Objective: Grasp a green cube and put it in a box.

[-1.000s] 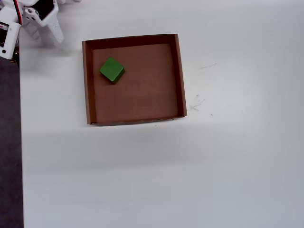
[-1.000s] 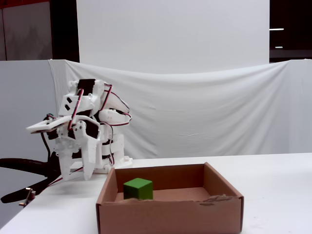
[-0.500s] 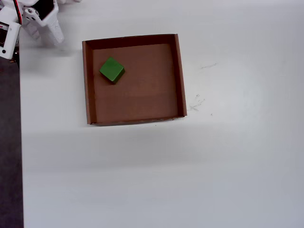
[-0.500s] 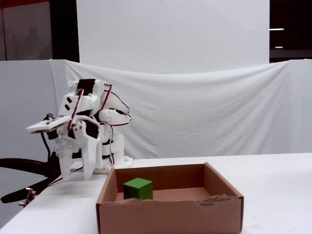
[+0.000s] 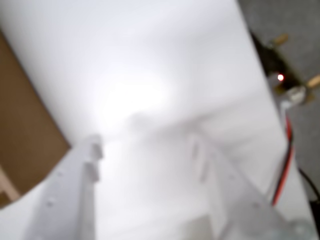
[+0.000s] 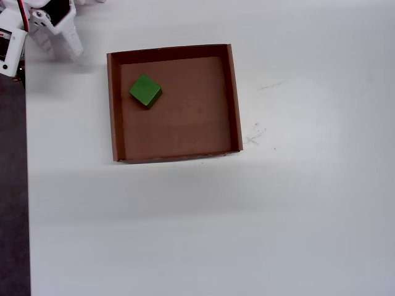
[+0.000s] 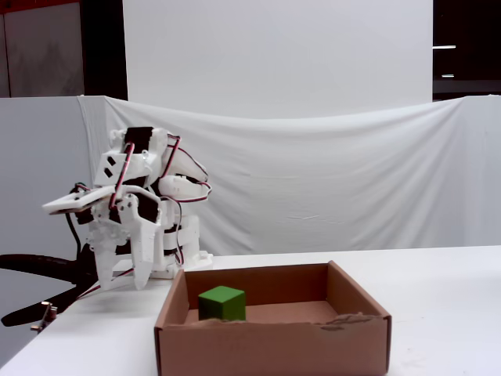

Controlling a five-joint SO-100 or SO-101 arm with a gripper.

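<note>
Green cube sits flat on the box floor, up in the far-left corner area per overhead view, clear of the walls — so the drop looks done. Claw is folded back near the arm's base, off to the left of the box in fixed view, fingers apart w/ nothing between them — empty. Prob parked there to keep clear of the box; wrist view shows mostly bare white table, with a bit of the brown box at the left edge.
</note>
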